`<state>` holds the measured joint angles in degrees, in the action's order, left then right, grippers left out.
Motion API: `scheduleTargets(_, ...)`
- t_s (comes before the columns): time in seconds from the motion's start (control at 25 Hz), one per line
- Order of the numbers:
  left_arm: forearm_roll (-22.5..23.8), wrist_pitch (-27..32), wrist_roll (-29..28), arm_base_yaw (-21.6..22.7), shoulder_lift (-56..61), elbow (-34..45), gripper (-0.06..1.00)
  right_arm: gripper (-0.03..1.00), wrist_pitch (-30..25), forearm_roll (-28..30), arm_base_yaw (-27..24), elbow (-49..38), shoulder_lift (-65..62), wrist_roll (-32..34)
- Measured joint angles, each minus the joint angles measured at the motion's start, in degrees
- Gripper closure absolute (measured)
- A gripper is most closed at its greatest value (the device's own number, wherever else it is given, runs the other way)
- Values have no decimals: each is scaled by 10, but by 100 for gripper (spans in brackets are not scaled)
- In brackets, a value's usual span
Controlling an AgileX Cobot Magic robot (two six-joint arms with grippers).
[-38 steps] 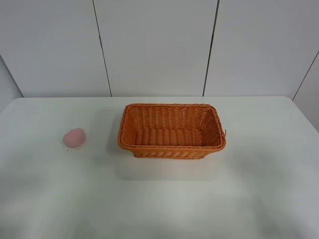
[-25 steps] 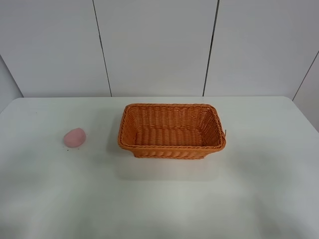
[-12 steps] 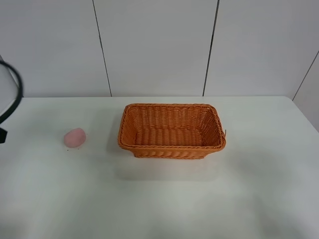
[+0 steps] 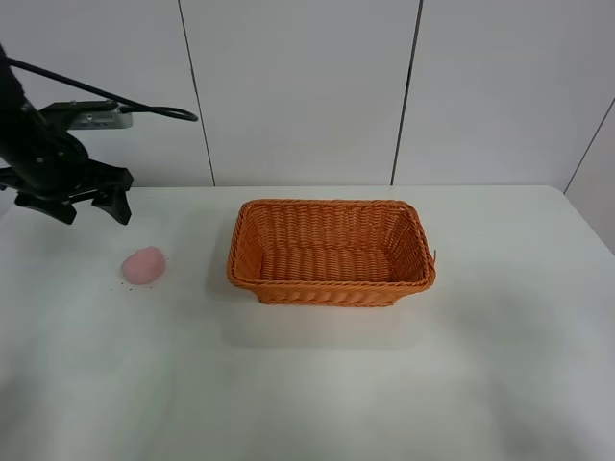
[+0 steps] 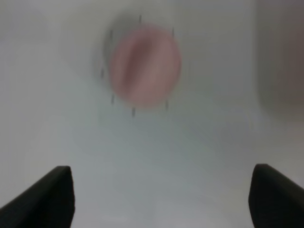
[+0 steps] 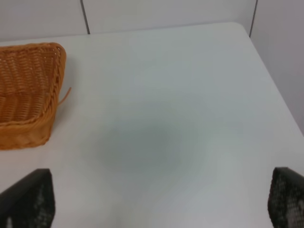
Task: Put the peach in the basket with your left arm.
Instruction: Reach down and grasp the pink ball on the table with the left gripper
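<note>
The pale pink peach (image 4: 144, 265) lies on the white table (image 4: 317, 384), left of the orange wicker basket (image 4: 331, 285), which holds nothing. My left arm's black gripper (image 4: 86, 211) hangs open above the table, just behind and left of the peach, not touching it. In the left wrist view the peach (image 5: 145, 64) is blurred and lies ahead of the open, empty left gripper (image 5: 161, 199). The right gripper (image 6: 159, 204) is open and empty over bare table, with the basket's end (image 6: 26, 95) off to one side. It is out of the exterior view.
Black cables (image 4: 144, 108) trail from the left arm against the white panelled wall (image 4: 298, 86). The table's right edge (image 6: 273, 80) shows in the right wrist view.
The left arm has come into view from the left edge and now hovers behind the peach. The peach and the basket have not moved.
</note>
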<state>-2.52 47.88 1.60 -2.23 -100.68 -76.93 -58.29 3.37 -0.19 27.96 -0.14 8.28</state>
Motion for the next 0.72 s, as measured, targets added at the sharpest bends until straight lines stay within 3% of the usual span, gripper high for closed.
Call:
scheduleTargets(0.28,-2,13,3,0,-151,-133,10,27,0,0,0,0,0,0)
scheduleTargets(0.72,-2,5,13,0,-249,-142,10,27,0,0,0,0,0,0)
